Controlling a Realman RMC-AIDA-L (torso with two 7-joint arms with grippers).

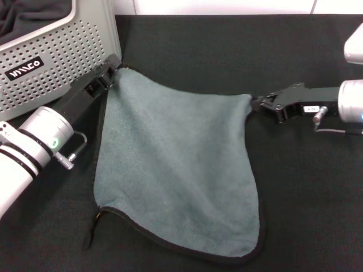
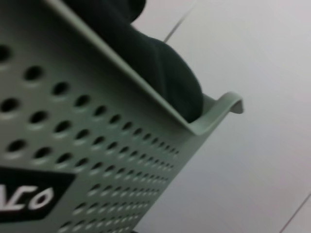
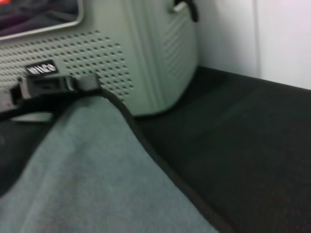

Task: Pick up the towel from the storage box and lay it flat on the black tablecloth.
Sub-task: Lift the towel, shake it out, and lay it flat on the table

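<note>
The grey-green towel with black edging is spread over the black tablecloth, stretched between both grippers. My left gripper is shut on its far left corner, next to the storage box. My right gripper is shut on its far right corner. The near edge of the towel lies on the cloth. In the right wrist view the towel runs towards the left gripper in front of the box. The left wrist view shows the box's perforated wall.
The storage box stands at the far left corner and holds dark fabric. A white wall rises behind the table. Bare black tablecloth lies to the right and behind the towel.
</note>
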